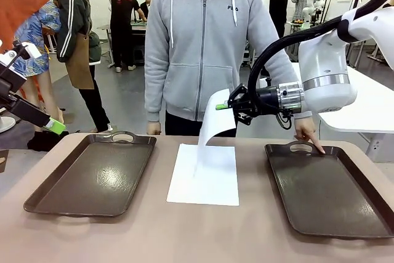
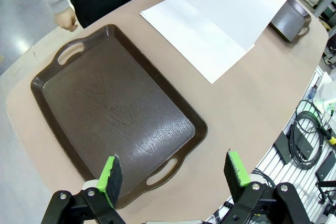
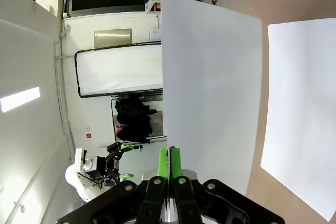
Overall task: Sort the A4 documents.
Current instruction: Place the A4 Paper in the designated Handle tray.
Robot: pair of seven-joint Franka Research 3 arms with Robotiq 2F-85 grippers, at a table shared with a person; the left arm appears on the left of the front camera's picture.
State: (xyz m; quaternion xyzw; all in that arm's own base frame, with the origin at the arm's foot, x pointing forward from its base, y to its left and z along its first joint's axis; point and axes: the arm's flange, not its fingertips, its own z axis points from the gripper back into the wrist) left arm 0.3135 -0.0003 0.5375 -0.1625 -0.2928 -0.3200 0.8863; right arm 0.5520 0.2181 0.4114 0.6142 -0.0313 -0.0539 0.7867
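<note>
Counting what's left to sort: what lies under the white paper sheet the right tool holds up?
Under the held white paper sheet lies another flat white sheet on the tan table. Any further sheets beneath would be covered.

The person's grey hoodie (image 1: 203, 47) bears a small dark chest logo (image 1: 232, 8), seemingly "FILA"; the letters are tiny. A red wall sign (image 3: 88, 135) is too small to read.
</note>
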